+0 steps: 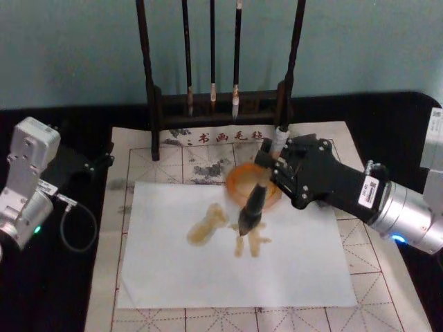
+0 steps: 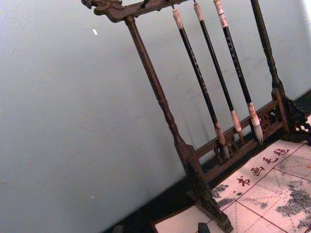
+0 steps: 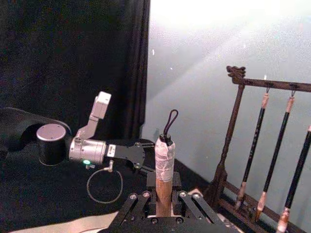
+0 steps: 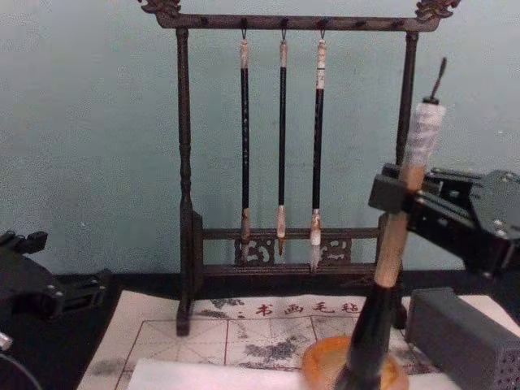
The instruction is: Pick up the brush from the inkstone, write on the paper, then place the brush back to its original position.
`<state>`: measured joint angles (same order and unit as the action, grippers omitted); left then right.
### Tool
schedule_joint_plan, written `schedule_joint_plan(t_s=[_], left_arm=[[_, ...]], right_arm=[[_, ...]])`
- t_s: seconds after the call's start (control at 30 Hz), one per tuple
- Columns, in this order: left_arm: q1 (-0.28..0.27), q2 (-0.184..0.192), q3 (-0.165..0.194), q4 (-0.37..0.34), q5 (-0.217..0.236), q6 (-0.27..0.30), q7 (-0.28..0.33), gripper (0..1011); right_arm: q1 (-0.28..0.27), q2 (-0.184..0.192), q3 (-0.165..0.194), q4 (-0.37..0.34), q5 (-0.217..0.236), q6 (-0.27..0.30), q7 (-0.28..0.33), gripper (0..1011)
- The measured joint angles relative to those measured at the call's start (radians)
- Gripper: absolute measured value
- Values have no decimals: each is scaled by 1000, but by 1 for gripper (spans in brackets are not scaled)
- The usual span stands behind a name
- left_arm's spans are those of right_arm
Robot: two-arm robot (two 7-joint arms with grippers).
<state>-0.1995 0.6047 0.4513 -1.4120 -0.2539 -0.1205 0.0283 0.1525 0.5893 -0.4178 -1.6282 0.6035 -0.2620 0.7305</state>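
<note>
On the near side of the inkstone [image 1: 234,181] lies the paper [image 1: 173,270], and it carries wet amber blotches [image 1: 206,228] just short of the inkstone's near rim. The brush [image 1: 251,206] stands there tilted. Its dark head points down at the sheet just in front of the inkstone, and its tip seems to meet the paper at one of the blotches. We cannot tell how hard it presses. We see the first risk here: too much downward push, or a drag across a soaked patch, could wrinkle or tear the sheet. It could also slide the sheet over the gridded mat [image 1: 138,166], since we see nothing pinning it.

Over the inkstone's far right edge, the right gripper [image 1: 275,162] pinches the brush high on its wooden handle, below the white wrapping. With so much brush below the grip, we think the handle could pivot between the fingers and let the tip wander. On the return, the head must cross the thick rim at a slant, and coming in low could knock the small dish or tip it.

Beyond the inkstone stands the rack [image 1: 208,102] with three thin brushes [image 1: 212,48]. The handle's top sits close to its right post, so a lift tilted farther back could strike it. The left gripper [image 1: 86,166] is parked well to the left of the inkstone.
</note>
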Motion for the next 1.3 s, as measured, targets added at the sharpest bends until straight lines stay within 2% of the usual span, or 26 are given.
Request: schedule_joint_plan(t_s=[0.7,1.3], left_arm=[[0,0,0,0,0,0,0,1001],[0,0,0,0,0,0,0,1001]], right_arm=[[6,-24,-37,-1,-18,-1,23,198],[-2,-13,-58,-5,-16,14,33,198]])
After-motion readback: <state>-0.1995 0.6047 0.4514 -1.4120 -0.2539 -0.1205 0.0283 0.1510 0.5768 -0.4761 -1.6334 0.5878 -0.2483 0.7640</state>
